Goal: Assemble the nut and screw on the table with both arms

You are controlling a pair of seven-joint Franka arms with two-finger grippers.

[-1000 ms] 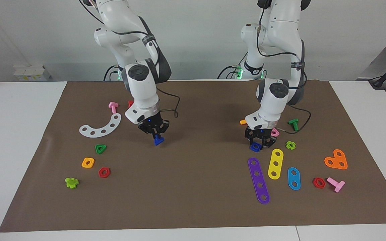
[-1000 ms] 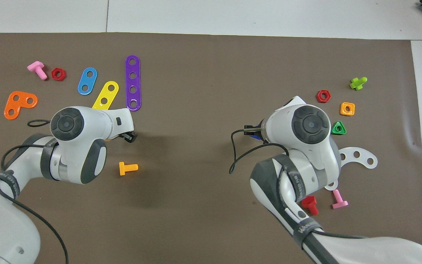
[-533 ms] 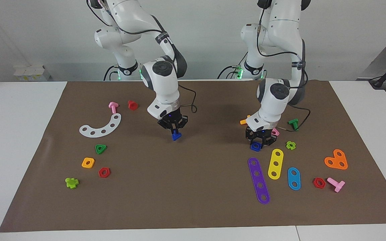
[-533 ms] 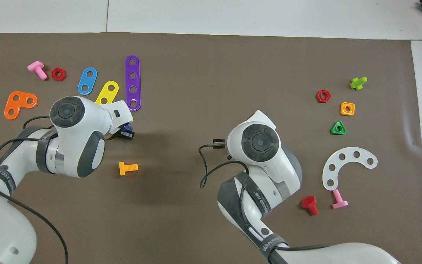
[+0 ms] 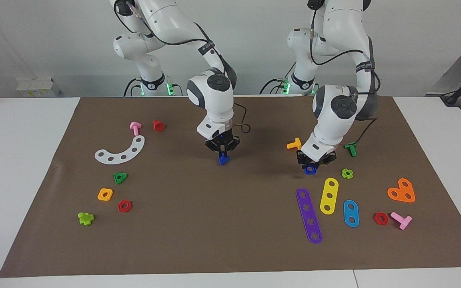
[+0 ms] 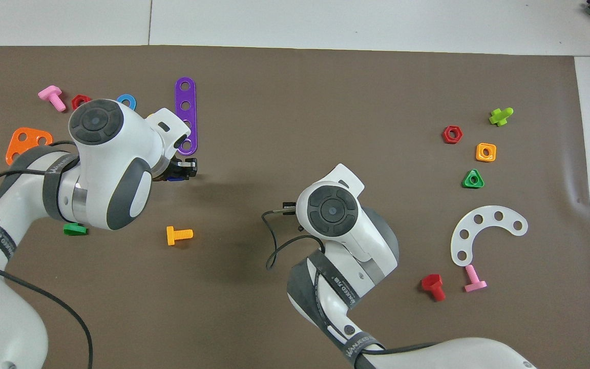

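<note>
1. Counter [image 5: 26, 168]: smooth white top, faint sheen.
2. Mat [image 5: 230, 224]: brown, matt, paper-like sheet; slight crease near its 9 o'clock edge in the facing view.
3. Right arm [image 5: 210, 92] and left arm [image 5: 340, 108]: glossy white moulded shells, dark grey matt joint caps, black rubbery cables.
4. Right gripper [image 5: 223, 151] and left gripper [image 5: 314, 160]: black matt plastic fingers.
5. Screw [image 5: 223, 159]: dark-blue plastic, smooth, mild shine.
6. Nut [image 5: 310, 170]: dark-blue plastic, smooth.
7. Purple strip [image 5: 309, 216], yellow strip [image 5: 329, 195], orange heart plate [image 5: 401, 191]: flat, glossy coloured plastic.
8. White arc plate [image 5: 120, 151]: smooth, semi-gloss plastic.
</note>
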